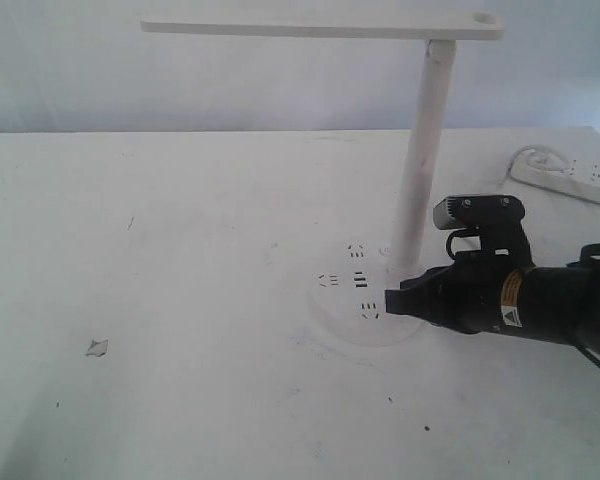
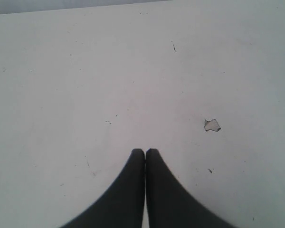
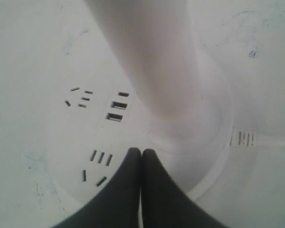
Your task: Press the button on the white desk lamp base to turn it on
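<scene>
The white desk lamp base (image 1: pixel 342 305) is a round puck on the table, with dark socket slots and USB ports (image 1: pixel 360 279) on top. Its slim stem (image 1: pixel 423 150) carries a flat bar head (image 1: pixel 320 28). A faint small circle beside the stem's foot looks like the button (image 1: pixel 384 250). My right gripper (image 1: pixel 388 303) is shut and empty, its tips low over the base's near right part. In the right wrist view the right gripper (image 3: pixel 141 151) points at the stem's foot (image 3: pixel 180 135), with socket slots (image 3: pixel 99 159) beside it; the button does not show there. My left gripper (image 2: pixel 145 151) is shut over bare table.
A long white power strip (image 1: pixel 565 175) with its cord lies at the back right. A small chipped spot (image 1: pixel 97 348) marks the table at the left and also shows as a chipped spot (image 2: pixel 212 125) near the left gripper.
</scene>
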You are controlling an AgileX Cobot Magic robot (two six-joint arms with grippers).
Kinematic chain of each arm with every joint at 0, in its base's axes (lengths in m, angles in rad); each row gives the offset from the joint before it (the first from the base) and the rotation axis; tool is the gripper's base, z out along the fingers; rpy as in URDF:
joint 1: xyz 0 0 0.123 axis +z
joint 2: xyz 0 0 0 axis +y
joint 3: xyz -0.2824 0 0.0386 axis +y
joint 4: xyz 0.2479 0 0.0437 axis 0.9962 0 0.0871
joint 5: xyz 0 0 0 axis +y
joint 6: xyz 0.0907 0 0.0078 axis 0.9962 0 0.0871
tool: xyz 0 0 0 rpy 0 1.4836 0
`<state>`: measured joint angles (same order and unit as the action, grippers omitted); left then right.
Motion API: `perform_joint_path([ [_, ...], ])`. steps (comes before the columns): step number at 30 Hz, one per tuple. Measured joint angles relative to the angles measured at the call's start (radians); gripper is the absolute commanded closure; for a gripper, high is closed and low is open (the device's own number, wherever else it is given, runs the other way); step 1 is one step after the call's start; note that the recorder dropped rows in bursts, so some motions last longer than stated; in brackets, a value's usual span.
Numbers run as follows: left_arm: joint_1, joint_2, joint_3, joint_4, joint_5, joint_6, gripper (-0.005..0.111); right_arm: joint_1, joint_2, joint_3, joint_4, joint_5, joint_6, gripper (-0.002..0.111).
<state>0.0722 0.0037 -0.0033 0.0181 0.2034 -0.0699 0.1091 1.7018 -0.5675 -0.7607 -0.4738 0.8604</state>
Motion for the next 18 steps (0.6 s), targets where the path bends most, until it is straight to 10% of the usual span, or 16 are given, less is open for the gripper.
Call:
perform_joint_path([
  [18, 0.000, 0.000, 0.000, 0.000, 0.000, 0.000, 0.107, 0.000, 0.105, -0.030, 0.002, -0.102, -0.015, 0.108],
])
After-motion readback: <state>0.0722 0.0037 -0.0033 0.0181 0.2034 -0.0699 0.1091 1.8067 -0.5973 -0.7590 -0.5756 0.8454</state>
